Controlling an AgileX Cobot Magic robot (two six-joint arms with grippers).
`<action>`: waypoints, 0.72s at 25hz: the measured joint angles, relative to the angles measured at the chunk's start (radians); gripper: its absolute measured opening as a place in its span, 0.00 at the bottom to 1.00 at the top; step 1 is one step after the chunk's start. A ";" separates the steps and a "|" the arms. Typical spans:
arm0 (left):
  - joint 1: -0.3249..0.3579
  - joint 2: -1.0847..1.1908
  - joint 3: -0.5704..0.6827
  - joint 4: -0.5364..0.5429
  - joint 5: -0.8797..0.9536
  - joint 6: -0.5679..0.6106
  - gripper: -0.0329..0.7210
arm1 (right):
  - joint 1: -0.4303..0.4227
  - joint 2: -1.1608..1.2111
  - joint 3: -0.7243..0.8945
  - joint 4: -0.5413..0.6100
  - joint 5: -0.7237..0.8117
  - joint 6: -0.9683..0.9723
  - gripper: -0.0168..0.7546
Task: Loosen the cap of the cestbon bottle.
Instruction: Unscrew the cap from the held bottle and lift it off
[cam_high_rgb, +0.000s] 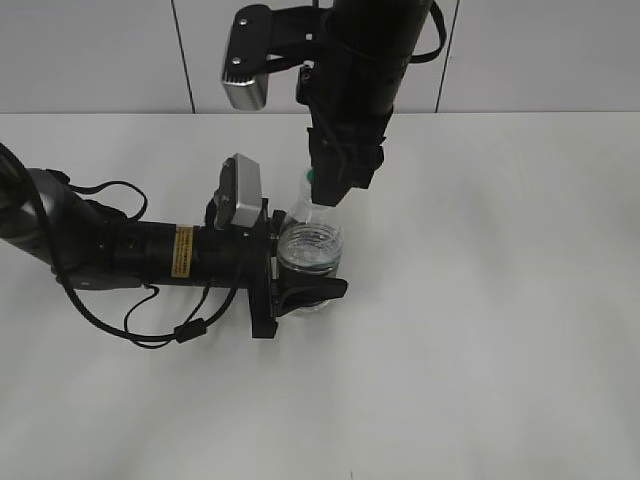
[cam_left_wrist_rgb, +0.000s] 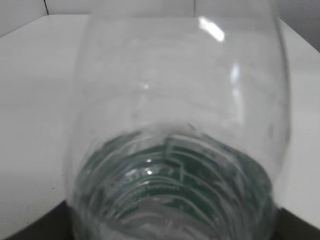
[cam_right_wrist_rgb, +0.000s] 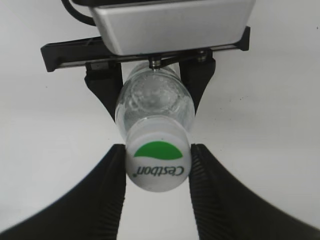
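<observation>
The cestbon bottle (cam_high_rgb: 310, 247) is clear and ribbed and stands upright on the white table. My left gripper (cam_high_rgb: 305, 272) reaches in from the left and is shut on its lower body. In the left wrist view the bottle (cam_left_wrist_rgb: 175, 100) fills the frame, with its dark green label (cam_left_wrist_rgb: 195, 172) low down. My right gripper (cam_high_rgb: 326, 195) comes down from above and covers the bottle's top in the exterior view. In the right wrist view the white cap (cam_right_wrist_rgb: 157, 159) with the green mark sits between the ribbed fingers (cam_right_wrist_rgb: 112, 180). Both fingers press its sides, so the right gripper (cam_right_wrist_rgb: 158, 155) is shut on it.
The white table (cam_high_rgb: 500, 330) stretches out around the bottle, with a tiled grey wall (cam_high_rgb: 100, 50) behind it. The left arm's black cables (cam_high_rgb: 150, 325) loop on the table at the left. The left wrist's silver camera housing (cam_right_wrist_rgb: 170, 25) shows just to the left of the bottle.
</observation>
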 joint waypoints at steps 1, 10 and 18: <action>0.000 0.000 0.000 -0.001 0.000 0.000 0.58 | 0.000 0.000 0.000 0.000 0.000 0.000 0.41; 0.000 0.000 0.000 0.001 0.000 -0.002 0.58 | 0.000 0.000 0.000 0.001 0.000 -0.001 0.42; 0.000 0.000 0.000 0.006 -0.002 -0.003 0.58 | 0.000 0.000 0.000 0.001 0.000 -0.002 0.47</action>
